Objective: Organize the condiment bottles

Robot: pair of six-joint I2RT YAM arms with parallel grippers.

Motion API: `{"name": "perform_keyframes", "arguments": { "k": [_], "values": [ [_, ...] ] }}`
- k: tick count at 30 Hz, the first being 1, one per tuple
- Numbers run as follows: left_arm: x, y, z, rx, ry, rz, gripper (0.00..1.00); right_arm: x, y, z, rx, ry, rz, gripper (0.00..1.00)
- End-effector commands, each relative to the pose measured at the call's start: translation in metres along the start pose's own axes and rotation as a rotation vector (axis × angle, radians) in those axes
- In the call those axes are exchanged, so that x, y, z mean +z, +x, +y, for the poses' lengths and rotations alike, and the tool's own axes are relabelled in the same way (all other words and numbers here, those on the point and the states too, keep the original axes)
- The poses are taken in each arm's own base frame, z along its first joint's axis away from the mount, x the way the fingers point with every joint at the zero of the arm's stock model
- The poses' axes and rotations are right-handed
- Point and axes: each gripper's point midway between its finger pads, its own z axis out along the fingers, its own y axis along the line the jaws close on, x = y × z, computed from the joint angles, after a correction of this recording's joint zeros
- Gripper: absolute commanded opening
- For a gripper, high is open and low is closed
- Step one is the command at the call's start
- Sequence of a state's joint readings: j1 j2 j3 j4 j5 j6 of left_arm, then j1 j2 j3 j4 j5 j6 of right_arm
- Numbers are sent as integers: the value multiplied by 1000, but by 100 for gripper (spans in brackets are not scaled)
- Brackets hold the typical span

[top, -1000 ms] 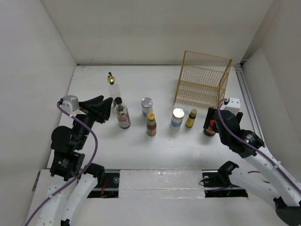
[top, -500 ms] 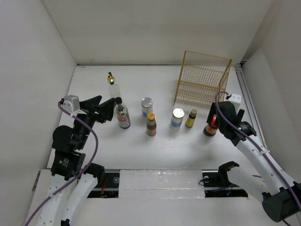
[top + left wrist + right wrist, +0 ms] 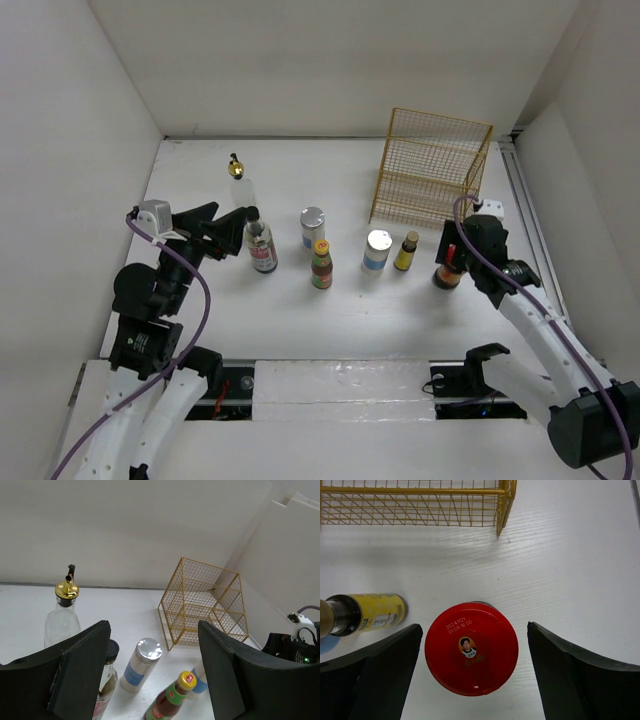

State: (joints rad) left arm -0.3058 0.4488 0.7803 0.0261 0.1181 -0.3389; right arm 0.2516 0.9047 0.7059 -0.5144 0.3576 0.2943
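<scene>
The bottles stand in a loose row. In the top view there are a gold-topped clear bottle, a black-capped red-label bottle, two silver-lidded cans, a yellow-capped green bottle, a small yellow bottle and a red-capped dark jar. My left gripper is open just left of the black-capped bottle. My right gripper is open and straddles the red cap from above, with a finger on each side and a gap to each.
A gold wire rack stands at the back right, behind the small yellow bottle and the jar. White walls close in the table on the left, back and right.
My right gripper has swung in over the red-capped jar and now frames its cap. My left gripper has edged slightly toward the black-capped bottle.
</scene>
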Motion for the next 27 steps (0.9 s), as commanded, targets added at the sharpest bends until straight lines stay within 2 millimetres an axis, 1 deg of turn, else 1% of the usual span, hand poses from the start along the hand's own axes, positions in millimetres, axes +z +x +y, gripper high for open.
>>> {"name": "perform_keyframes", "arguments": {
  "k": [1, 3, 4, 5, 6, 7, 8, 9, 10, 11, 12, 13, 15, 16, 17, 18, 19, 20, 22, 23, 24, 25, 26, 27],
  "values": [
    [5, -8, -6, 1, 30, -32, 66, 4, -4, -1, 17, -11, -19, 91],
    [5, -8, -6, 1, 30, -32, 66, 5, 2, 0, 10, -17, 4, 89],
    [5, -8, -6, 1, 30, -32, 65, 5, 3, -1, 17, -6, 9, 85],
    [5, -8, -6, 1, 30, -32, 65, 5, 3, -3, 17, 5, 6, 78],
    [5, -8, -6, 1, 30, -32, 65, 1, 1, -4, 30, 1, -5, 76],
    [5, -8, -6, 1, 30, -32, 65, -1, -1, -4, 35, -2, -16, 71],
    [5, -8, -6, 1, 30, -32, 65, -3, -3, -4, 38, -5, -25, 63],
    [5, -8, -6, -8, 30, -32, 65, -8, -12, -3, 49, -15, -55, 63],
    [3, -11, -7, -8, 34, -40, 65, -12, -16, -6, 51, -5, -63, 60],
    [3, -11, -7, -8, 34, -40, 65, -18, -22, -8, 58, 0, -83, 58],
    [3, -11, -7, -8, 34, -40, 65, -29, -43, -6, 79, -17, -137, 56],
    [5, -8, -6, -8, 30, -32, 65, -40, -57, -4, 97, -43, -186, 56],
    [5, -8, -6, -8, 30, -32, 65, -57, -86, 6, 109, -106, -267, 54],
    [4, -8, -8, -8, 40, -27, 65, -75, -113, 14, 128, -148, -337, 54],
    [4, -7, -8, -8, 40, -27, 65, -84, -132, 18, 136, -172, -388, 54],
    [4, -7, -8, -8, 40, -27, 65, -90, -146, 25, 132, -200, -420, 53],
    [7, -5, -7, -9, 36, -18, 65, -92, -165, 35, 135, -220, -445, 53],
    [7, -5, -7, -9, 36, -18, 65, -94, -183, 40, 140, -231, -487, 53],
    [7, -5, -7, -18, 36, -17, 65, -96, -207, 57, 114, -288, -524, 53],
    [7, -5, -7, -18, 36, -17, 65, -94, -224, 69, 105, -310, -541, 53],
    [7, -5, -7, -18, 36, -17, 65, -96, -242, 75, 108, -328, -586, 53],
    [7, -7, -8, -18, 39, -26, 65, -95, -252, 82, 98, -349, -600, 53],
    [7, -7, -8, -18, 39, -26, 65, -104, -273, 86, 112, -361, -644, 52],
    [7, -7, -8, -18, 39, -26, 65, -87, -280, 98, 82, -365, -633, 52]
  ]
}}
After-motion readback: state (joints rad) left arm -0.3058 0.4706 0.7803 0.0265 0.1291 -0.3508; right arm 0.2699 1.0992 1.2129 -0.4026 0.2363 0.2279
